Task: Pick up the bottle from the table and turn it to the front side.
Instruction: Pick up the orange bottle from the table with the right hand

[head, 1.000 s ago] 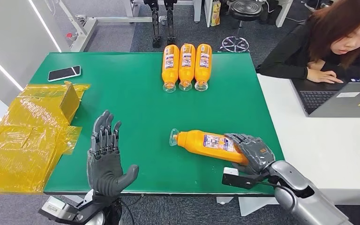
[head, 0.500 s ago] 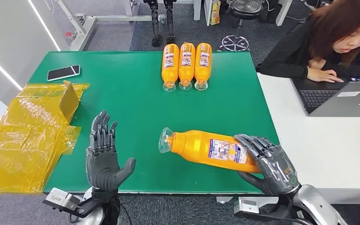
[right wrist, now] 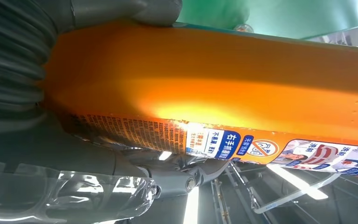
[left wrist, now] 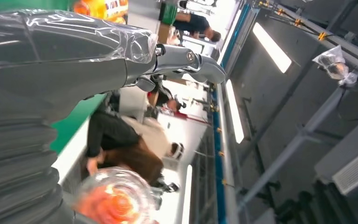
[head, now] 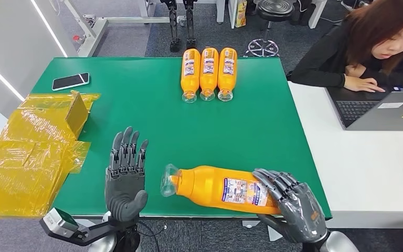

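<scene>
Bottle: you see the orange bottle (head: pixel 218 187) held clear of the green table (head: pixel 152 105), lying roughly level over the near edge, its clear cap end pointing toward the robot's left and its printed label facing up near the base end.
Right hand: the right hand (head: pixel 291 202) wraps the bottle's base end, dark fingers (head: pixel 273 184) curled over the label; in the right wrist view you see the orange body (right wrist: pixel 214 79) pressed against the grey palm, with the label's small print along 1 edge.
Left hand: the left hand (head: pixel 126 176) holds nothing, standing palm up with its fingers straight and slightly spread, just beside the bottle's cap end but not touching it.
Left wrist view: you see a grey finger (left wrist: pixel 74 51) stretched out and the blurred cap end of the bottle (left wrist: pixel 114 198) close to the camera.
Other bottles: 3 orange bottles (head: pixel 209 73) lie side by side at the far edge of the table, caps toward the robot, well apart from the held one.
Left side of table: a phone (head: pixel 72 81) lies near the far left corner; yellow plastic bags (head: pixel 29 152) and a small cardboard box (head: pixel 77 111) sit along the left edge.
Person: a person (head: pixel 367 47) in a dark top sits at the white table on the right, a hand resting by an open laptop (head: pixel 383 110).
</scene>
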`<control>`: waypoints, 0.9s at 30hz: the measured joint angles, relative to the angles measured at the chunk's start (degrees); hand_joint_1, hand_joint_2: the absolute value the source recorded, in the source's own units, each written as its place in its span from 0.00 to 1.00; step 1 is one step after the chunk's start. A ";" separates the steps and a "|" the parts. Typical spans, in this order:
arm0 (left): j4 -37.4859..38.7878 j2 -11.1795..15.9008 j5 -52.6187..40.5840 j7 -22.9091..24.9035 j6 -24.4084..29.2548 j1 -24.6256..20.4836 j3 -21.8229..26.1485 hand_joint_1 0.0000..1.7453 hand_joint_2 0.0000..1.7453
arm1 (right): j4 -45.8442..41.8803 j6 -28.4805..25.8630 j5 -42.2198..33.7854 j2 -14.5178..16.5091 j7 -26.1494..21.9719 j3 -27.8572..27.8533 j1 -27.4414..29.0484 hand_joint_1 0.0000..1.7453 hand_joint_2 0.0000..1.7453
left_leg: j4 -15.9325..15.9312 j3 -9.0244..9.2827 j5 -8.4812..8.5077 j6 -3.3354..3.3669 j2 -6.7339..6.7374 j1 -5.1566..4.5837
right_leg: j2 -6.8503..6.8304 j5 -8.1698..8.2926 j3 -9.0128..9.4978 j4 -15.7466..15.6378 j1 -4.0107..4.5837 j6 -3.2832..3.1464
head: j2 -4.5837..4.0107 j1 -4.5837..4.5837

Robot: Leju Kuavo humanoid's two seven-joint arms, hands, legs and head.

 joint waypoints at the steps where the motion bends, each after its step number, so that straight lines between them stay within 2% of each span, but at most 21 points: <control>1: -0.37 -0.07 0.26 0.21 -0.56 0.21 0.00 0.00 1.00 | -0.06 -0.04 0.52 0.60 -0.02 0.18 0.32 1.00 1.00 | 0.00 0.00 0.00 0.00 0.01 0.00 | 0.01 0.00 -0.01 0.00 0.00 0.00 | 0.00 -0.01; 14: -1.24 -1.45 0.99 1.19 -4.37 0.07 -0.95 0.00 1.00 | 0.49 -2.62 9.04 10.20 1.47 5.80 0.08 1.00 1.00 | -0.03 0.00 0.03 -0.03 0.04 0.02 | 0.01 0.00 -0.03 0.02 0.01 -0.03 | 0.00 -0.01; 22: 0.67 -2.28 1.78 1.17 -6.83 -2.46 -2.89 0.00 1.00 | 0.05 -3.09 11.35 15.14 3.67 8.20 -0.90 1.00 1.00 | -0.03 0.00 0.03 -0.03 0.04 0.02 | 0.01 0.01 -0.03 0.02 0.00 -0.03 | 0.00 -0.01; 27: 2.02 -2.35 2.87 0.93 -7.66 -4.92 -4.00 0.00 1.00 | 0.47 -1.22 10.20 17.60 3.74 9.79 -1.92 1.00 1.00 | -0.03 0.00 0.03 -0.03 0.05 0.02 | 0.02 0.01 -0.03 0.02 0.01 -0.04 | 0.00 -0.01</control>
